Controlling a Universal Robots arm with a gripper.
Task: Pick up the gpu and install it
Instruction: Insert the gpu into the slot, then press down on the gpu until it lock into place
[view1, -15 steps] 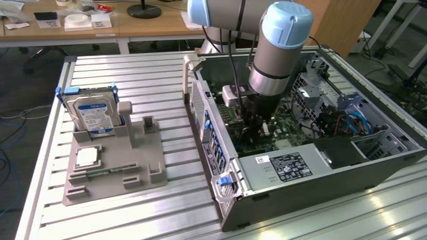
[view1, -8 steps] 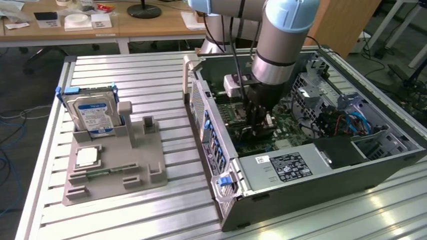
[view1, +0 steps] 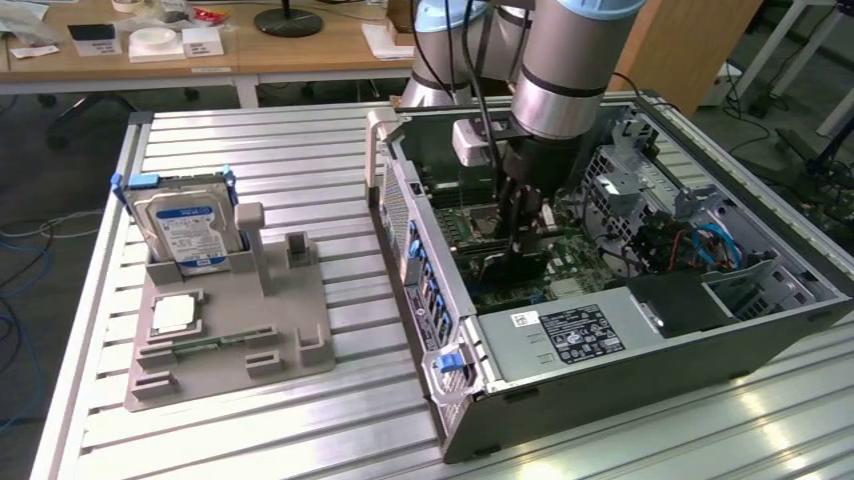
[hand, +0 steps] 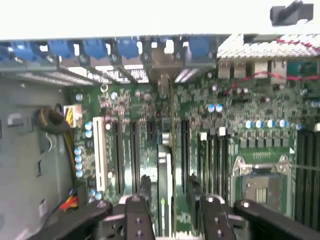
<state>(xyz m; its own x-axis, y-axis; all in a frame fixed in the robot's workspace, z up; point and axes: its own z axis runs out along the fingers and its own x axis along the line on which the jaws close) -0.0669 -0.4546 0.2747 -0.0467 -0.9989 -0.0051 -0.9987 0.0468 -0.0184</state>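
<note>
Gripper (hand: 167, 200) sat inside the open computer case (view1: 747, 330), black fingers (hand: 137, 215) open on either side of the thin flat card (hand: 167, 165) edge-on in its slot on the green motherboard (hand: 210, 150).

Even, bright room light falls from above on the ribbed silver aluminium table (view1: 254, 400), and pale glare patches gleam on its slats near the corner at the exterior view's lower right. The open dark grey computer case (view1: 601, 365) holds a shaded interior, with the grey robot arm (view1: 567, 70) darkening the boards beneath it. Shadows under the grey plastic parts holder (view1: 227, 350) are soft and short. In the wrist view the green motherboard (hand: 125, 115) looks soft and slightly smeared, the white band of case rim (hand: 125, 17) is blown out, and the black fingers (hand: 137, 215) are blurred at close range.
</note>
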